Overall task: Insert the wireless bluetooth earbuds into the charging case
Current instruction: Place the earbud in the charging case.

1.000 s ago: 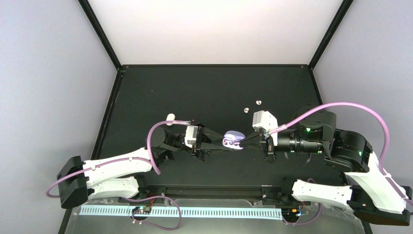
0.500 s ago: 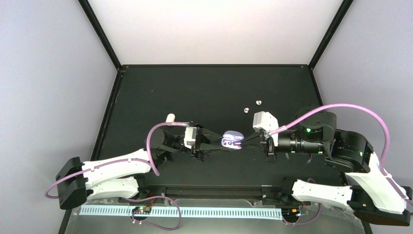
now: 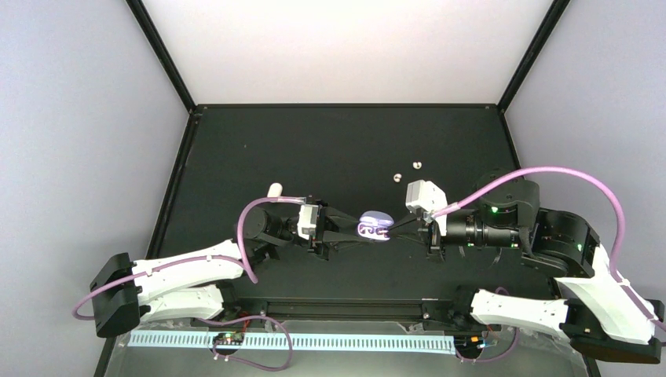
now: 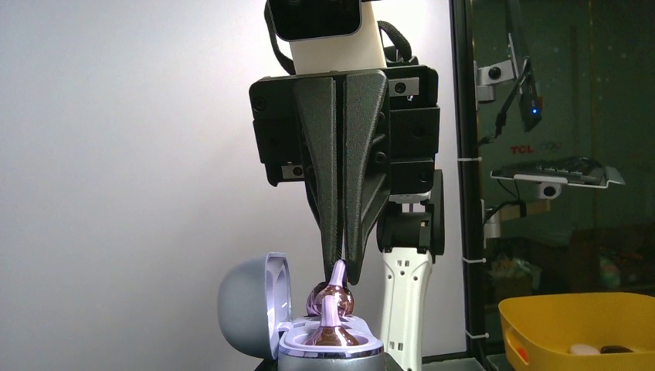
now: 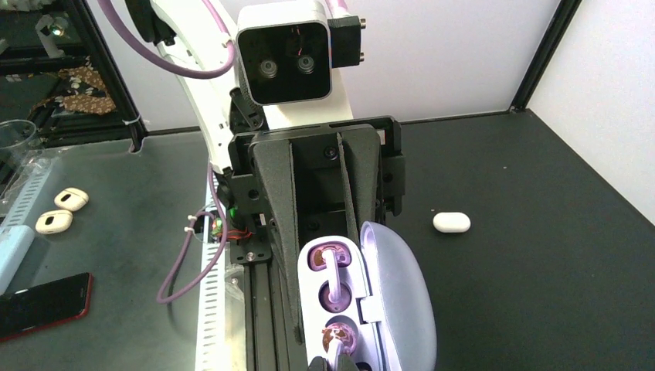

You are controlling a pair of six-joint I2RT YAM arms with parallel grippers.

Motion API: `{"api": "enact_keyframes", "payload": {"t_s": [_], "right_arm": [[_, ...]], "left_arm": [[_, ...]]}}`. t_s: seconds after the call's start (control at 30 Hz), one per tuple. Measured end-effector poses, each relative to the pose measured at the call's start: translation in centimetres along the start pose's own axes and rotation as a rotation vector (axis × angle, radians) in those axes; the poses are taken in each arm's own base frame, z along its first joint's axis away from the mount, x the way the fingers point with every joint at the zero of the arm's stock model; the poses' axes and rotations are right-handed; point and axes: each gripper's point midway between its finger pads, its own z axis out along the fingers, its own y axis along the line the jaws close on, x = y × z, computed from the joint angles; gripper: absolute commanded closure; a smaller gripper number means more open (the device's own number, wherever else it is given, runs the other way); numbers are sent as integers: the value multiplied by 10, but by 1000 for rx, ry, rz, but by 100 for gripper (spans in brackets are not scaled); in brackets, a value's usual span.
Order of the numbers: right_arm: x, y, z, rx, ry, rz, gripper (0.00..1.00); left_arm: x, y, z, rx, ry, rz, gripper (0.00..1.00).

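My left gripper [image 3: 363, 229] is shut on the open purple charging case [image 3: 375, 226]; its black fingers [image 5: 287, 232] flank the case [image 5: 390, 309]. One purple earbud [image 5: 332, 267] sits in the far slot and shows in front in the left wrist view [image 4: 330, 328]. My right gripper [image 3: 395, 227] is shut on the stem of the second purple earbud [image 5: 340, 340] at the near slot. That bud [image 4: 332, 295] stands higher than the seated one, pinched by the right gripper [image 4: 342, 272]. Two white earbuds [image 3: 397, 177] [image 3: 417, 165] lie on the table behind.
A white closed case [image 3: 274, 188] lies behind the left arm and shows in the right wrist view [image 5: 451, 222]. A yellow bin [image 4: 571, 325] stands off the table. A red phone [image 5: 39, 305] and two small white cases [image 5: 71, 199] lie beyond the near rail.
Both grippers and the case have drifted slightly to the left. The grips on the case and the purple earbud are unchanged.
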Motion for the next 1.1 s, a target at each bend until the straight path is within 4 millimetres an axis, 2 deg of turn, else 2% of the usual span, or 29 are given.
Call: {"api": "enact_keyframes", "payload": {"t_s": [1.03, 1.1], "right_arm": [[12, 1, 16, -26, 49, 7, 99], [12, 1, 16, -27, 49, 8, 97]], "left_arm": [[7, -6, -1, 35, 33, -6, 98], [6, -6, -1, 36, 32, -6, 98]]}}
